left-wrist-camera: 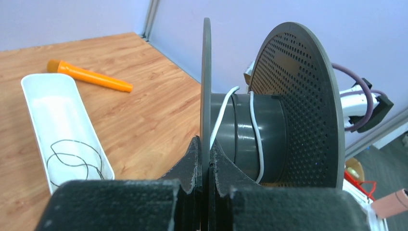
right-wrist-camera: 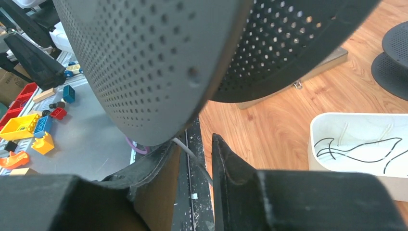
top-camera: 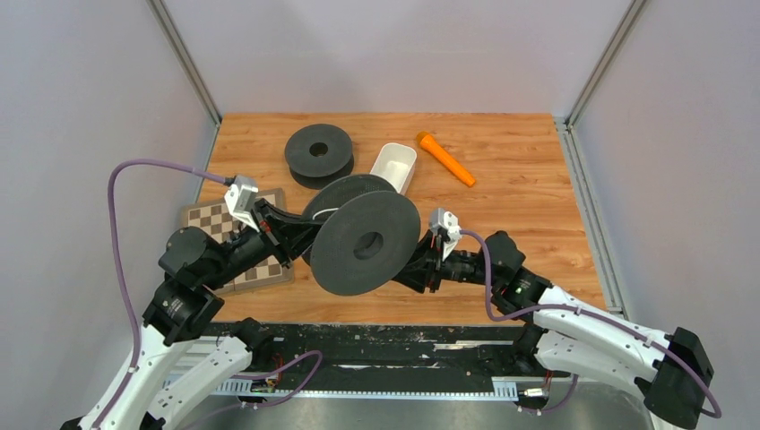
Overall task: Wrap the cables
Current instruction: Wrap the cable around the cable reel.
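Observation:
A large black spool [top-camera: 366, 242] hangs tilted above the table. My left gripper [left-wrist-camera: 207, 154] is shut on the spool's thin flange [left-wrist-camera: 206, 86]. A whitish cable [left-wrist-camera: 255, 125] winds around the spool's hub. From the spool's edge the whitish cable [right-wrist-camera: 190, 151] runs down through the gap of my right gripper [right-wrist-camera: 195, 149], whose jaws stand apart without pinching it. That right gripper [top-camera: 414, 269] sits just under the spool's right side. A dark cable [left-wrist-camera: 72, 161] lies coiled in the white tray [left-wrist-camera: 33, 101]; the right wrist view also shows this dark cable [right-wrist-camera: 356, 147].
The white tray [top-camera: 394, 166] stands behind the spool, with an orange marker [top-camera: 445, 159] to its right. A second black spool [top-camera: 319, 152] rests at the back left. A chessboard [top-camera: 215, 219] lies under the left arm. Toy bricks [right-wrist-camera: 29, 127] lie off the table.

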Controlling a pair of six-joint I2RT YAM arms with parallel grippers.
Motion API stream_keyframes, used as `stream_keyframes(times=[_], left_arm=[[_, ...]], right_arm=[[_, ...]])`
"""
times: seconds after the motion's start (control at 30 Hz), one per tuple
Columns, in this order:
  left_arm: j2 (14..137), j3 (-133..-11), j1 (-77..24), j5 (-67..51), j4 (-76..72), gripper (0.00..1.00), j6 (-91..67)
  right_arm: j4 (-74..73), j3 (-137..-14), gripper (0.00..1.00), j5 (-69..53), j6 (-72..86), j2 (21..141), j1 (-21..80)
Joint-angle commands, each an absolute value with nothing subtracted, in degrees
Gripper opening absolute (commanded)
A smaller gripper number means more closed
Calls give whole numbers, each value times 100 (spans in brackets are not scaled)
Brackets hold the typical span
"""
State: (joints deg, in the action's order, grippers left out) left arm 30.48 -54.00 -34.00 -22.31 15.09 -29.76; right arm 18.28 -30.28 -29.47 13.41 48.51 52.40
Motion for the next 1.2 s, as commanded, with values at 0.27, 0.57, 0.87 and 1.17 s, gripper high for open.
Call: stream_keyframes(times=[0.27, 0.57, 0.87, 1.17], left_arm=[[3003, -5274, -3375, -1212, 626, 0, -4016], [3008, -5235, -3376, -1053, 443, 0, -4370], [3091, -5431, -3376, -985, 521, 0, -4567], [3143, -5568, -3375, -1026, 549, 0, -4679]], right_arm=[[3696, -2304, 33, -2470, 1575, 5341, 5413], [4759, -2153, 51, -2063, 1493, 5817, 5505], [5618, -1885, 57, -595, 639, 6108, 5847], [6167, -2253, 62, -568, 198, 7245, 5878]])
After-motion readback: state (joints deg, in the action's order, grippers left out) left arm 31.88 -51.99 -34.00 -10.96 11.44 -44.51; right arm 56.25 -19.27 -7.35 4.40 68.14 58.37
